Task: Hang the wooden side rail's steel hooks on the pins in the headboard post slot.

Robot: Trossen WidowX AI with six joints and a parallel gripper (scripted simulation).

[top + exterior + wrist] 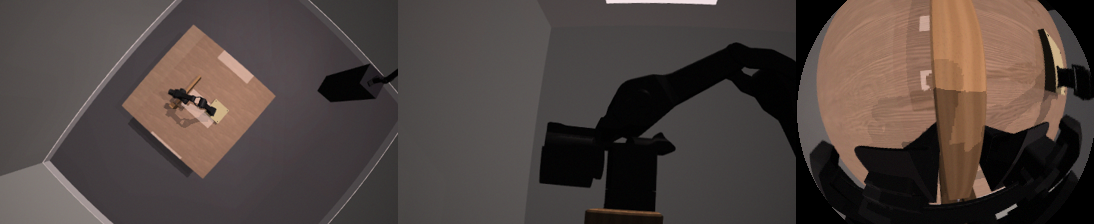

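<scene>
The wooden side rail [195, 82] [959, 55] runs diagonally over the table in the top view and lengthwise up the middle of the wrist view. My gripper [951, 124] [630, 206] is shut on the rail, with one black finger on each side of it. In the exterior view a wooden top edge shows at the bottom of the frame, right under the gripper. In the top view a short wooden part [172, 106] shows beyond the arm at the lower left; whether it is rail or headboard post I cannot tell. The hooks, pins and slot cannot be made out.
The wooden table [234, 125] lies under the arm. The arm's base stands on a pale yellow plate [223, 110] [1054, 50], right of the rail. Pale patches [235, 67] mark the table top. A large black box-like object [346, 85] stands off the table at the right.
</scene>
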